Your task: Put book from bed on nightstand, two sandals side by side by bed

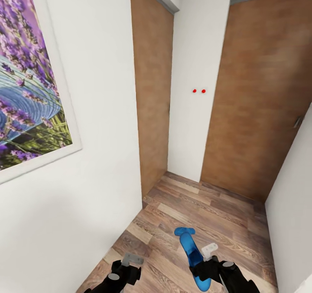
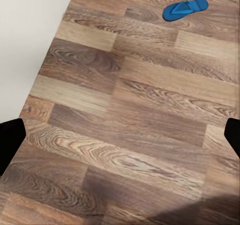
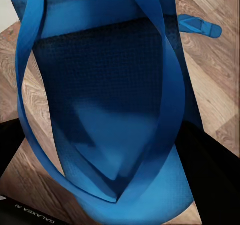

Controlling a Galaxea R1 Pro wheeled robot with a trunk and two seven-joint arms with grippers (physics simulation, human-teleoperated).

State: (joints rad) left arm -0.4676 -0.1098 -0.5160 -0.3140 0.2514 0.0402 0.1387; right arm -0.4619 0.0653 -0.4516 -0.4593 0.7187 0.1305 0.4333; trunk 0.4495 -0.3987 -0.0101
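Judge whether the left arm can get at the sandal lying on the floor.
Probably yes: the left gripper is open and empty, and only bare wooden floor lies between it and the loose sandal, though the robot may need to lean forward.

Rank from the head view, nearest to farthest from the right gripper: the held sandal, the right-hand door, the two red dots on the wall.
1. The blue sandal, clamped in the right gripper.
2. The right-hand door, ahead across the wooden floor.
3. The red dots, on the white wall between the doors; nearly level with that door, so close.
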